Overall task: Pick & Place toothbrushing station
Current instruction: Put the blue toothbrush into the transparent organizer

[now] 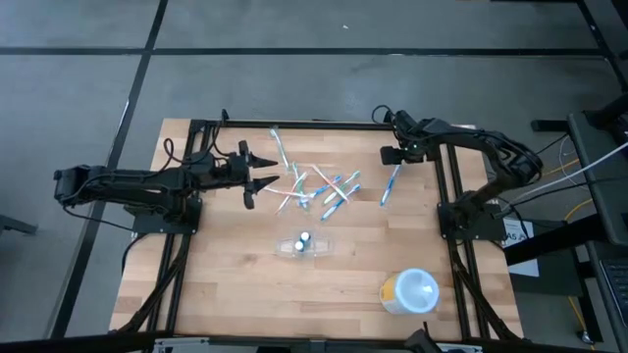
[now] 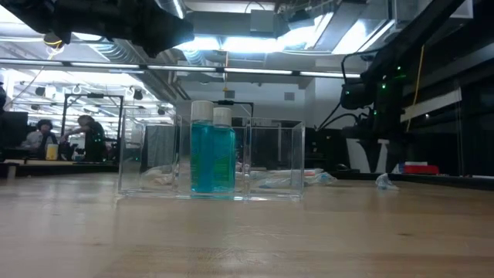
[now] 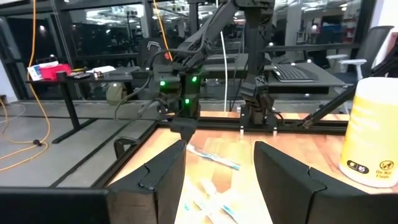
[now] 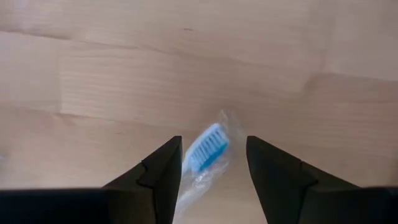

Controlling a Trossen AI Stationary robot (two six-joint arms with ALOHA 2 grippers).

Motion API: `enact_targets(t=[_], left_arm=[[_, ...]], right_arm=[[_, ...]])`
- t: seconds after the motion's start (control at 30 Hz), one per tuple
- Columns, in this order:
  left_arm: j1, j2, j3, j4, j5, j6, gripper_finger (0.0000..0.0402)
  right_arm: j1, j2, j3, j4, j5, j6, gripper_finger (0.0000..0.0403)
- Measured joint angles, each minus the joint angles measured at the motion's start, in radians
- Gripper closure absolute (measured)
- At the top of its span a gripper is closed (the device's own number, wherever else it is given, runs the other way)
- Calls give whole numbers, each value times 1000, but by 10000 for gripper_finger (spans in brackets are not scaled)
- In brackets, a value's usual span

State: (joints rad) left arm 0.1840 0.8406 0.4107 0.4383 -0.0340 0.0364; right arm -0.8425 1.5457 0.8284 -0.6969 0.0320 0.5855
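Mid-table toothbrushing station [image 1: 304, 245], bare wood around

**Clutter at the back, open wood in front**

Wrapped toothbrushes [image 1: 316, 186] litter the back-centre strip between both arms. The clear holder [image 1: 303, 246] stands mid-table, bare wood all round it. A round white container [image 1: 410, 291] blocks the front-right corner. Front-left lies open.

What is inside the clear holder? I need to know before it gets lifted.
The clear holder has two blue bottles with white caps standing upright in its middle compartment. The side compartments look empty, though glare hides their floors.
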Motion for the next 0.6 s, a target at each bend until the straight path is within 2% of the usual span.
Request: enact_targets(t=[0.33,0.47,0.6], left_arm=[[-14,0,0,7,-12,3,217],[-14,0,0,7,-11,3,217],[-14,0,0,7,-12,3,217]], right_arm=[[-1,38,0,2,1,-10,235],[-1,38,0,2,-1,-11,278],[-1,38,0,7,-23,-27,347]])
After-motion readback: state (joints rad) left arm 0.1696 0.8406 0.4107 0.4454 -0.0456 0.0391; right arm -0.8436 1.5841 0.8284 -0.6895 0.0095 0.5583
